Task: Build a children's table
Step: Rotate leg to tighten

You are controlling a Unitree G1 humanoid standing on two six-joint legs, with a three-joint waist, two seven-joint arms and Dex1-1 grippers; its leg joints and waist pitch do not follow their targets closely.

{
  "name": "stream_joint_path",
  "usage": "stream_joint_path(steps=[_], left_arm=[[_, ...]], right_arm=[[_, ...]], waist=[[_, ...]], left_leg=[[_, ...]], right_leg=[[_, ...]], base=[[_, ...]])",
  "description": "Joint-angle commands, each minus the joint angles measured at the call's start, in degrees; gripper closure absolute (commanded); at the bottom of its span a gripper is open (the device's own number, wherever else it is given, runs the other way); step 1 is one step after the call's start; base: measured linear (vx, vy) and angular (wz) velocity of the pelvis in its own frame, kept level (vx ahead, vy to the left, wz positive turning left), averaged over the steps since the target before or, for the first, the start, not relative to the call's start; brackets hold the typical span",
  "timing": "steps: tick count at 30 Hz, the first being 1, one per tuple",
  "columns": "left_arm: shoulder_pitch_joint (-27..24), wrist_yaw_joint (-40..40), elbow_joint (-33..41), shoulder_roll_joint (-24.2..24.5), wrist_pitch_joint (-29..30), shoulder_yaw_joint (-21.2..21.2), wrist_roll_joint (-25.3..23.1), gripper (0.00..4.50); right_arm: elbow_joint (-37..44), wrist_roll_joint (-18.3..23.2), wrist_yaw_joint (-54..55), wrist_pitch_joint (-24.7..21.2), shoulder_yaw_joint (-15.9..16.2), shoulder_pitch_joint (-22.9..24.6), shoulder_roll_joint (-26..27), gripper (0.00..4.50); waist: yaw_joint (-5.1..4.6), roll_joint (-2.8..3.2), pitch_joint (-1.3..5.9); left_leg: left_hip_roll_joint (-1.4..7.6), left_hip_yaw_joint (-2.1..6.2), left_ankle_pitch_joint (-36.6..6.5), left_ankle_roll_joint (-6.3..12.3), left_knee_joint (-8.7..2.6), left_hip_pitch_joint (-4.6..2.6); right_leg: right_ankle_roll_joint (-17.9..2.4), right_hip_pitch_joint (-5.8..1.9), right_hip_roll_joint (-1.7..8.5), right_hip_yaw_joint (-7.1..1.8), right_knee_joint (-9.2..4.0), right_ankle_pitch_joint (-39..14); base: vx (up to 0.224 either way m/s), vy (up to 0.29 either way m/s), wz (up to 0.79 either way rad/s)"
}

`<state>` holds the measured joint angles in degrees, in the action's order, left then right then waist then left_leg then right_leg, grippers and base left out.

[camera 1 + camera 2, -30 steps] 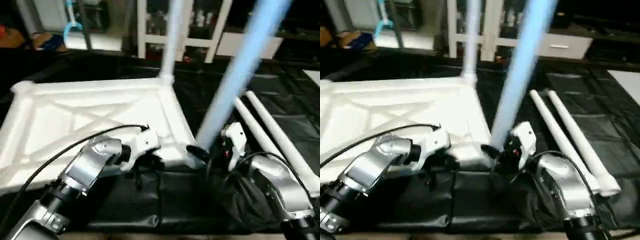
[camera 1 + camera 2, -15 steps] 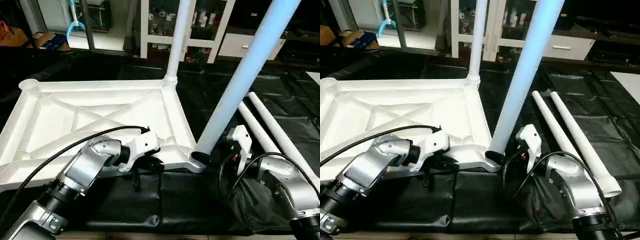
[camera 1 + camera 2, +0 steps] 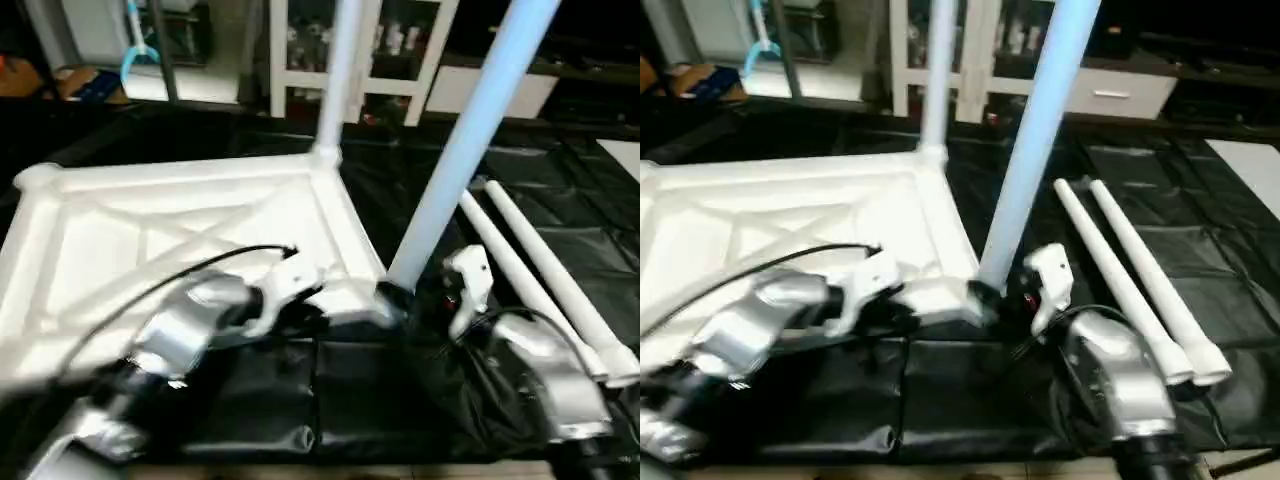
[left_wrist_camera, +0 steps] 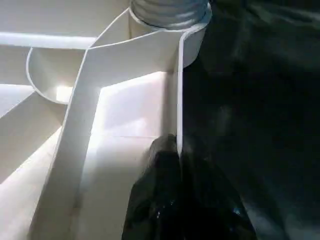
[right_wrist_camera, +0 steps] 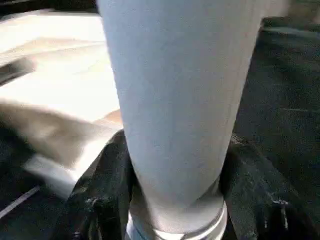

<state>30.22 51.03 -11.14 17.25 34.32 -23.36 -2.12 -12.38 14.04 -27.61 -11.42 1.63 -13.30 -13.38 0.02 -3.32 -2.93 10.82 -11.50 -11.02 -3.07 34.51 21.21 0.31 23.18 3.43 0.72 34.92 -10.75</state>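
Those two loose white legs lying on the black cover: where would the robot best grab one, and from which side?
Probably mid-shaft, from above. Both loose legs lie flat, side by side and nearly touching on the black cover, so fingers would fit more easily across the outer leg, one going into the narrow gap. The round tapered tube suits a pinch across its width, and the middle should balance better than the flared end.

An upturned white tabletop (image 3: 790, 215) lies on the black cover (image 3: 1240, 250), with one leg (image 3: 937, 70) standing at its far corner and another (image 3: 1035, 140) leaning up from the near corner. Two loose legs (image 3: 1140, 285) lie side by side just to the right. The right gripper (image 3: 1005, 300) sits at the leaning leg's base.
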Motion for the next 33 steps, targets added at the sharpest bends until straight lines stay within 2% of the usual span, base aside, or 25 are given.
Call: stream_joint_path(steps=[1, 2, 4, 5, 6, 7, 9, 10, 13, 15, 17, 18, 19, 21, 22, 23, 24, 25, 26, 27, 28, 29, 31, 32, 33], left_arm=[[1.2, -7.1, -2.9, -2.1, 2.2, 2.2, -1.3, 4.50], [1.9, -9.5, -4.2, -3.1, 2.2, 2.3, -2.2, 4.50], [3.1, -13.5, -6.5, -5.5, 1.3, 3.1, -3.0, 4.50], [3.9, -16.0, -8.0, -7.4, 0.5, 3.3, -3.5, 4.50], [3.9, -16.1, -8.1, -7.4, 0.5, 3.3, -3.5, 4.50], [4.1, -16.6, -8.3, -8.3, 0.6, 3.2, -3.5, 4.50], [4.2, -16.7, -8.2, -8.8, 0.7, 3.2, -3.5, 4.50], [4.1, -16.2, -7.5, -9.1, 1.5, 3.0, -3.4, 4.50], [3.9, -16.0, -7.0, -8.8, 2.3, 2.9, -3.5, 4.50], [3.3, -14.8, -6.4, -7.3, 2.1, 2.3, -3.4, 4.50], [3.1, -14.3, -6.2, -6.8, 2.0, 2.1, -3.4, 4.50], [2.4, -12.5, -5.7, -5.5, 0.9, 1.5, -3.1, 4.50], [2.0, -11.6, -5.4, -5.0, 0.5, 1.3, -2.8, 4.50], [1.5, -10.4, -5.1, -4.1, -0.6, 1.0, -2.6, 4.50], [0.5, -6.9, -3.6, -2.7, -2.7, 0.5, -1.2, 4.50], [0.3, -6.3, -3.4, -2.4, -3.0, 0.4, -1.0, 4.50], [-0.6, -3.2, -2.0, -1.2, -4.8, 0.0, 0.1, 4.50], [-2.5, 2.7, 1.0, 1.8, -8.6, -0.8, 1.9, 4.50], [-2.5, 2.7, 1.0, 1.9, -8.6, -0.8, 1.9, 4.50], [-2.8, 3.6, 1.5, 2.4, -9.2, -0.9, 2.2, 4.50], [-4.0, 6.7, 3.8, 4.1, -9.4, -1.1, 3.8, 4.50], [-4.0, 6.7, 3.8, 4.1, -9.4, -1.1, 3.8, 4.50], [-4.8, 9.0, 5.7, 6.2, -8.9, -1.6, 4.8, 4.50], [-4.8, 9.0, 5.7, 6.2, -8.9, -1.6, 4.8, 4.50], [-5.0, 10.4, 6.1, 7.1, -8.8, -1.8, 5.3, 4.50]], right_arm=[[-4.2, -6.5, 16.9, -0.7, -4.4, 0.8, 1.5, 2.45], [-4.0, -9.6, 25.3, 1.5, -6.2, 0.7, 3.5, 2.47], [-3.8, -12.7, 34.5, 1.9, -7.6, 0.3, 6.4, 2.49], [-4.7, -14.0, 38.7, 1.9, -7.2, -0.9, 8.7, 2.51], [-4.7, -14.1, 38.8, 1.9, -7.2, -0.9, 8.7, 2.51], [-6.2, -14.5, 39.1, 2.7, -6.1, -2.2, 9.6, 2.52], [-7.1, -14.4, 38.7, 3.2, -5.4, -2.9, 10.0, 2.52], [-8.0, -12.6, 35.3, 7.1, -5.4, -4.1, 11.2, 2.52], [-8.1, -9.4, 28.4, 9.6, -4.1, -5.1, 11.7, 2.52], [-4.3, -5.5, 21.4, 11.0, -2.8, -4.1, 12.2, 1.97], [-2.9, -4.9, 20.8, 10.3, -2.5, -3.7, 11.9, 1.78], [0.0, -3.4, 18.8, 8.2, -1.6, -2.9, 11.0, 1.67], [1.4, -2.8, 17.9, 7.5, -1.1, -2.6, 10.6, 1.56], [3.2, -1.3, 16.7, 6.5, -0.7, -1.9, 10.0, 1.48], [5.0, 0.2, 13.2, 5.0, 0.0, -1.0, 8.3, 1.26], [5.3, 0.5, 12.6, 4.8, 0.1, -0.9, 8.0, 1.26], [6.5, 1.2, 9.7, 4.1, 0.7, -0.2, 6.4, 1.18], [7.9, 2.1, 3.0, 3.5, 1.2, 1.2, 2.4, 1.12], [7.9, 2.1, 3.0, 3.5, 1.2, 1.2, 2.3, 1.03], [8.1, 2.4, 1.8, 3.2, 1.2, 1.4, 1.7, 1.03], [7.5, 1.2, -2.1, 4.5, 1.0, 1.7, -1.4, 1.03], [7.5, 1.2, -2.1, 4.5, 1.0, 1.7, -1.4, 1.03], [6.6, 2.5, -8.8, 2.7, 0.6, 1.8, -6.2, 1.03], [6.6, 2.5, -8.8, 2.7, 0.6, 1.8, -6.2, 1.03], [5.5, 3.6, -14.5, 1.7, 1.4, 1.6, -10.1, 1.03]], waist=[[-0.19, -0.09, 2.81], [-0.08, 0.30, 2.79], [-0.14, -0.04, 3.00], [0.09, 0.37, 3.10], [-0.05, 0.31, 3.04], [0.04, 0.30, 3.14], [0.09, 0.49, 3.20], [0.04, 0.49, 3.24], [0.15, 0.44, 3.30], [0.16, 0.45, 3.27], [0.14, 0.47, 3.32], [-0.02, 0.47, 3.25], [-0.30, 0.49, 3.21], [-0.50, 0.44, 3.26], [-0.49, 0.50, 3.14], [-0.49, 0.50, 3.14], [-0.48, 0.56, 3.18], [-0.37, 0.70, 3.19], [-0.34, 0.66, 3.15], [-0.29, 0.71, 3.09], [-0.29, 0.68, 3.02], [-0.08, 0.71, 3.13], [0.28, 0.77, 3.02], [0.50, 0.73, 2.95], [0.60, 0.54, 3.02]], left_leg=[[2.10, 1.29, -14.8, -2.14, -4.49, -0.81], [1.89, 1.38, -15.0, -2.47, -4.49, -0.83], [1.70, 1.28, -14.6, -2.38, -4.44, -0.85], [1.70, 1.36, -14.6, -2.18, -4.40, -0.97], [1.67, 1.20, -14.7, -1.97, -4.39, -0.92], [1.65, 1.29, -14.3, -1.50, -4.41, -0.70], [1.67, 1.29, -12.9, -0.68, -4.36, -0.41], [1.67, 1.22, -12.1, -0.10, -4.28, -0.30], [1.73, 1.11, -10.3, 1.71, -4.07, -0.17], [1.75, 1.07, -10.4, 2.31, -4.05, -0.18], [1.87, 1.17, -8.7, 3.13, -4.04, 0.08], [1.76, 1.25, -8.6, 3.46, -4.09, 0.12], [1.88, 1.30, -8.7, 3.39, -4.15, 0.18], [1.99, 1.22, -10.1, 3.01, -4.10, -0.21], [1.96, 1.29, -10.6, 2.85, -4.20, -0.14], [1.96, 1.29, -10.6, 2.85, -4.20, -0.14], [2.14, 1.32, -10.7, 2.70, -4.21, -0.19], [2.22, 1.34, -11.0, 2.80, -4.25, -0.21], [2.30, 1.33, -10.9, 2.80, -4.27, -0.15], [2.33, 1.20, -11.0, 2.80, -4.27, -0.29], [2.24, 1.09, -11.3, 2.78, -4.28, -0.31], [2.31, 1.15, -11.5, 2.63, -4.22, -0.42], [2.43, 1.10, -11.8, 2.34, -4.31, -0.55], [2.49, 1.04, -12.2, 2.33, -4.31, -0.66], [2.49, 1.01, -12.4, 2.59, -4.24, -0.72]], right_leg=[[-9.4, -1.18, 3.41, -1.83, -4.99, -19.6], [-8.5, -1.04, 3.46, -1.87, -5.11, -20.4], [-7.2, -1.02, 3.14, -1.87, -5.10, -18.8], [-7.2, -1.12, 3.15, -1.86, -4.96, -17.8], [-7.3, -0.94, 3.02, -1.93, -5.02, -17.1], [-7.4, -1.35, 3.08, -1.85, -4.81, -15.5], [-7.7, -1.67, 3.09, -1.84, -4.47, -12.0], [-8.1, -1.76, 3.15, -1.83, -4.32, -10.2], [-9.4, -2.14, 3.17, -1.80, -3.97, -6.7], [-9.8, -2.20, 3.21, -1.79, -3.98, -6.4], [-10.4, -2.43, 3.25, -1.75, -3.72, -4.4], [-10.5, -2.57, 3.15, -1.64, -3.76, -4.6], [-10.5, -2.53, 3.21, -1.64, -3.76, -5.1], [-10.9, -2.25, 3.23, -1.67, -3.97, -7.4], [-10.8, -2.30, 3.24, -1.70, -4.12, -8.7], [-10.8, -2.30, 3.24, -1.70, -4.12, -8.7], [-10.8, -2.24, 3.23, -1.74, -4.07, -8.7], [-11.2, -2.27, 3.31, -1.74, -4.05, -8.4], [-11.3, -2.37, 3.35, -1.78, -3.98, -8.1], [-11.5, -2.11, 3.30, -1.85, -4.03, -8.1], [-11.8, -1.96, 3.23, -1.85, -4.12, -8.6], [-12.0, -2.05, 3.34, -1.78, -4.05, -8.8], [-12.2, -1.96, 3.37, -1.83, -4.02, -9.8], [-12.3, -1.92, 3.34, -1.86, -4.09, -10.0], [-12.4, -2.01, 3.37, -1.84, -4.09, -10.4]], base=[[0.000, 0.000, 0.00], [0.000, 0.000, 0.00], [0.000, 0.000, 0.00], [0.000, 0.000, 0.00], [0.000, 0.000, 0.00], [0.000, 0.000, 0.00], [0.000, 0.000, 0.00], [0.000, 0.000, 0.00], [0.000, 0.000, 0.00], [0.000, 0.000, 0.00], [0.000, 0.000, 0.00], [0.000, 0.000, 0.00], [0.000, 0.000, 0.00], [0.000, 0.000, 0.00], [0.000, 0.000, 0.00], [0.000, 0.000, 0.00], [0.000, 0.000, 0.00], [0.000, 0.000, 0.00], [0.000, 0.000, 0.00], [0.000, 0.000, 0.00], [0.000, 0.000, 0.00], [0.000, 0.000, 0.00], [0.000, 0.000, 0.00], [0.000, 0.000, 0.00], [0.000, 0.000, 0.00]])
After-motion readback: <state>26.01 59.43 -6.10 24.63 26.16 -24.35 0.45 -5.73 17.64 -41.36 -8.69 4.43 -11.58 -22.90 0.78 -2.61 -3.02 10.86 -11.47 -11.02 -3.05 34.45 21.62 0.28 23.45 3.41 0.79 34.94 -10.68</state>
